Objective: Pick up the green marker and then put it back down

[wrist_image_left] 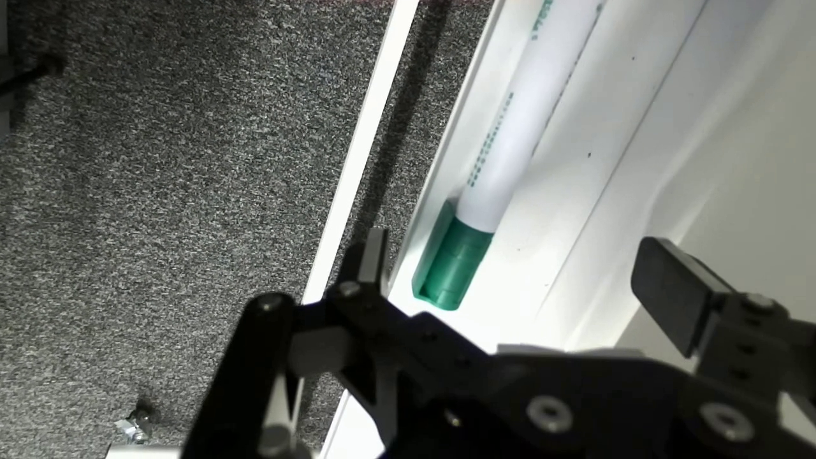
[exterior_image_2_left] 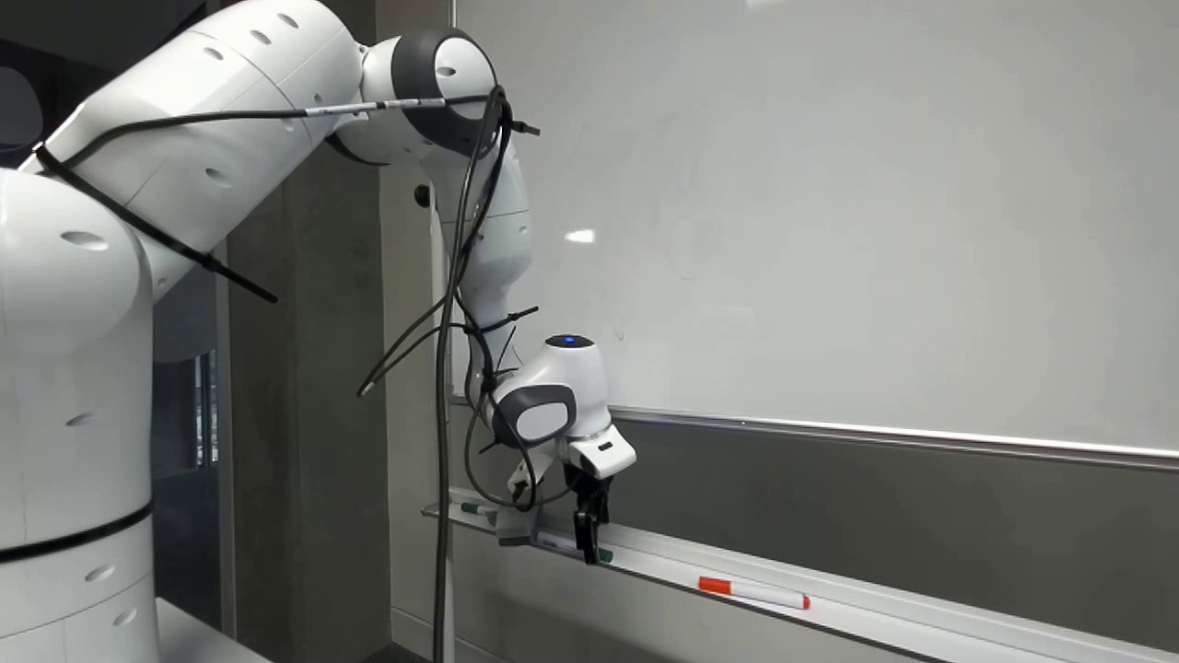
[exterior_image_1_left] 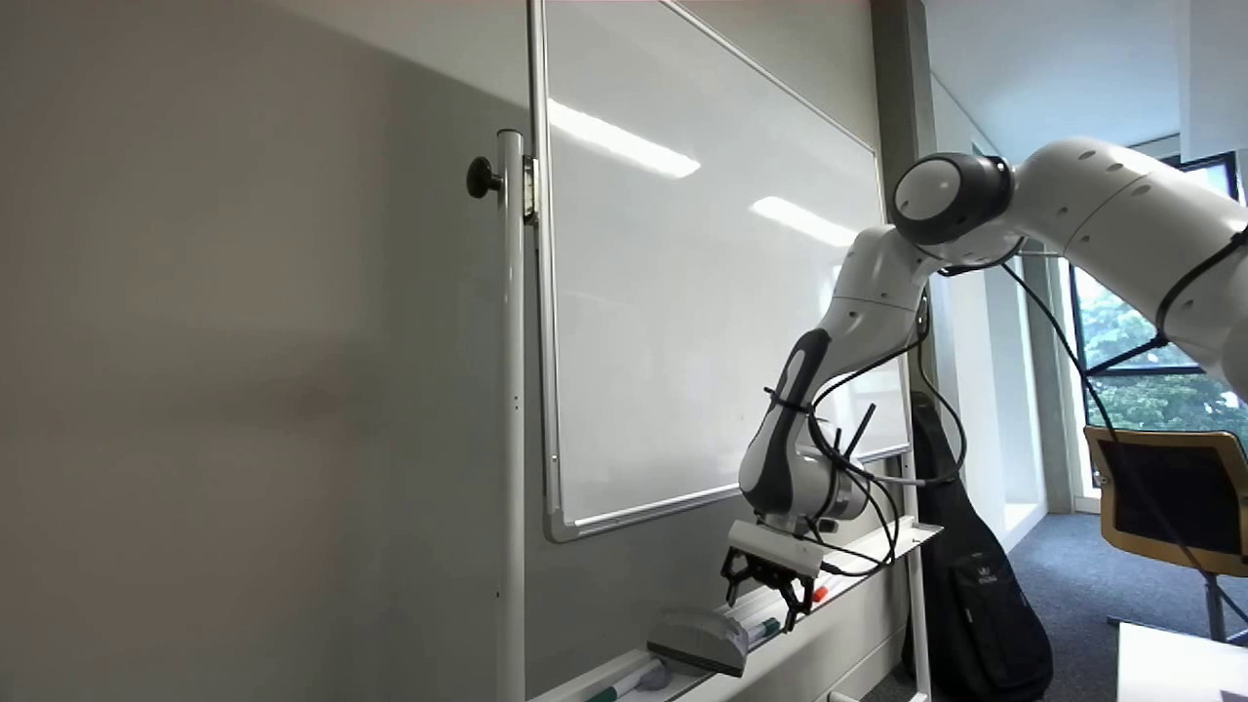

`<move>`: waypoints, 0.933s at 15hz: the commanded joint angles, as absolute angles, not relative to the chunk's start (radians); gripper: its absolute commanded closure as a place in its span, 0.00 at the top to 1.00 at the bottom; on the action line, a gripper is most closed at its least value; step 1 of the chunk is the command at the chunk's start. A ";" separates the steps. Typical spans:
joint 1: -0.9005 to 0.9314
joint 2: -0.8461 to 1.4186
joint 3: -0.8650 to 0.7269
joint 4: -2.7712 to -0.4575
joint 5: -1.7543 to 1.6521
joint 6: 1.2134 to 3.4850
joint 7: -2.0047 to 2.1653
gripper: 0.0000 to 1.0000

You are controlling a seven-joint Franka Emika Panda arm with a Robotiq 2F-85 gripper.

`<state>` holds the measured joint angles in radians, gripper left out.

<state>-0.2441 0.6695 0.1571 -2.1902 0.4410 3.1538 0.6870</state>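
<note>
Fingers (wrist_image_left: 676, 296) spread wide, nothing held; green marker (wrist_image_left: 507, 153) lies on tray (wrist_image_left: 523, 280), cap (wrist_image_left: 456, 264) between them in wrist view.

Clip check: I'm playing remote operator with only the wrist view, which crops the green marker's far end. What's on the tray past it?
Observer: Past the green marker, a grey eraser sits on the tray; whether the two touch, I can't tell.
Operator: And along the tray on the other side of the claw?
Observer: A red-capped marker lies there.
Operator: Anything beyond the eraser?
Observer: Yes, a second green-ended marker lies there.
</note>
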 commanded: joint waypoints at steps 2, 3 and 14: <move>-0.212 0.614 0.132 -2.226 0.469 3.168 0.650 1.00; -0.206 0.613 0.127 -2.226 0.469 3.169 0.651 1.00; -0.153 0.597 0.084 -2.213 0.465 3.164 0.655 0.90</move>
<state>-0.1681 0.6187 0.0964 -2.1930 0.4409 3.1546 0.6870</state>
